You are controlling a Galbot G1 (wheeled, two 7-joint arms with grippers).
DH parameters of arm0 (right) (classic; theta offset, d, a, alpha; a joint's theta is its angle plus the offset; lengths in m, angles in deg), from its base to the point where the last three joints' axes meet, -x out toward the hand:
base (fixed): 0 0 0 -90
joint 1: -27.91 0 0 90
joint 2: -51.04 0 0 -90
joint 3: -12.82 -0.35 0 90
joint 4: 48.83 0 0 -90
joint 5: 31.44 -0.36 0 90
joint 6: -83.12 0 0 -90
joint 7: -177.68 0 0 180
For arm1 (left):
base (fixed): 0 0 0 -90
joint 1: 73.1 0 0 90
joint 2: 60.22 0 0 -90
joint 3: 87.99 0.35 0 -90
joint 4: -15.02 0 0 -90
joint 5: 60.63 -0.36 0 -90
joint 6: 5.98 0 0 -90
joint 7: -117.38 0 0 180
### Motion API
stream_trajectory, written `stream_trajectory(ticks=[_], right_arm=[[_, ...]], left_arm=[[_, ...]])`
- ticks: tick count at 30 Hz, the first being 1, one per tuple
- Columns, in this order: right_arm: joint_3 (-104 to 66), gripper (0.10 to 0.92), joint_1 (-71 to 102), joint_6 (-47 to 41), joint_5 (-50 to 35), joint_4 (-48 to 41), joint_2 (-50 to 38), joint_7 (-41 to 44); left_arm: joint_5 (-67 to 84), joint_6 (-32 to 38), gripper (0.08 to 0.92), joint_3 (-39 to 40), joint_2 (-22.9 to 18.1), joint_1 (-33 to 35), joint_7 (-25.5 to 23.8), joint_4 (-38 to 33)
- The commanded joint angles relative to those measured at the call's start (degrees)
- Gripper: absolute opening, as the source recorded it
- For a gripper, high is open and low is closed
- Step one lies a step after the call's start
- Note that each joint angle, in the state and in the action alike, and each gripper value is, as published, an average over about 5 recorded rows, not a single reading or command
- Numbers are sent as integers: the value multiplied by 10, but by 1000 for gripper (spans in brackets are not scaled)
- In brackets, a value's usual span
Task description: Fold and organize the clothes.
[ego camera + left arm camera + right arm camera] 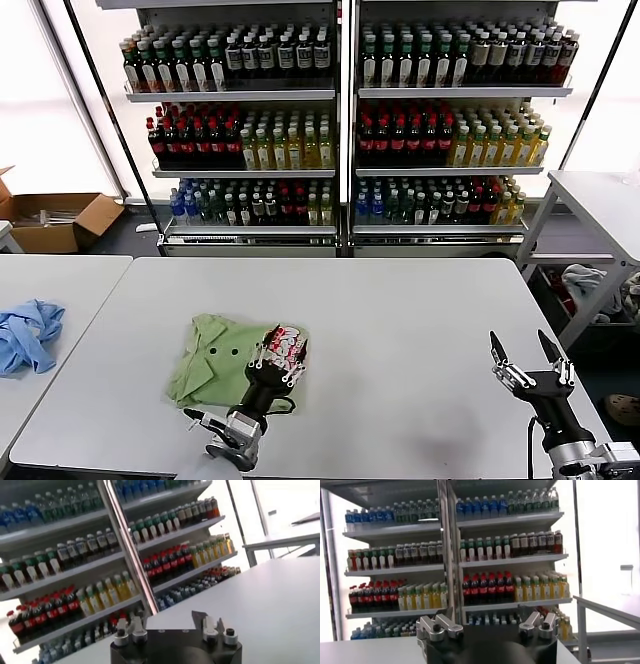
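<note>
A light blue garment (28,334) lies crumpled on a separate white side table (70,290) at the far left, near that table's right edge. The main white table (400,340) carries the light green polo shirt (215,358), which lies folded into a compact bundle in the left half of the tabletop, toward the near edge and well clear of the left edge. Two small dark buttons are visible on the green fabric, and the red-and-white chest print (287,343) faces up at the bundle's right end. The left gripper (279,360) sits over the near right part of the shirt, directly at the printed area, with its arm reaching in from the near edge; from the head view its fingers appear to stand somewhat apart, and they neither touch nor hold the fabric. The left wrist view shows only the gripper base, bare tabletop and shelving beyond. The right gripper (529,362) hovers near the near right corner of the main table, well apart from the shirt, with its two fingers spread wide and nothing between them. Behind the far edge stand two shelving units (345,120) stocked with rows of bottled drinks. An open cardboard box (55,218) rests on the floor at the far left.
</note>
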State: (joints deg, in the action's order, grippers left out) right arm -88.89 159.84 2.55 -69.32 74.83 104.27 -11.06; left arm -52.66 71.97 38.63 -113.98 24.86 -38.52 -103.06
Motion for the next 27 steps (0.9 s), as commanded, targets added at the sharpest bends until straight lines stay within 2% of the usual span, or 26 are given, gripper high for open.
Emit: stream_trajectory(ticks=[1, 6, 9, 13, 18, 27], right_arm=[[6, 823, -12, -17, -1, 4, -4, -2], [70, 823, -91, -96, -3, 16, -10, -18], [170, 823, -195, -171, -8, 16, -8, -38], [337, 823, -342, -243, -25, -17, 17, -75], [490, 823, -441, -276, -40, -74, 75, -117], [569, 823, -485, -285, -41, -155, 139, -123]], left_arm=[[52, -36, 656, -60, 2, -1, 35, -114], [80, 41, 783, -229, 20, 97, -40, -125], [82, 54, 816, -282, 17, 143, -44, -132], [74, 61, 822, -297, 1, 173, -44, -139], [65, 60, 823, -286, -17, 182, -45, -131], [63, 58, 823, -274, -27, 180, -55, -123]])
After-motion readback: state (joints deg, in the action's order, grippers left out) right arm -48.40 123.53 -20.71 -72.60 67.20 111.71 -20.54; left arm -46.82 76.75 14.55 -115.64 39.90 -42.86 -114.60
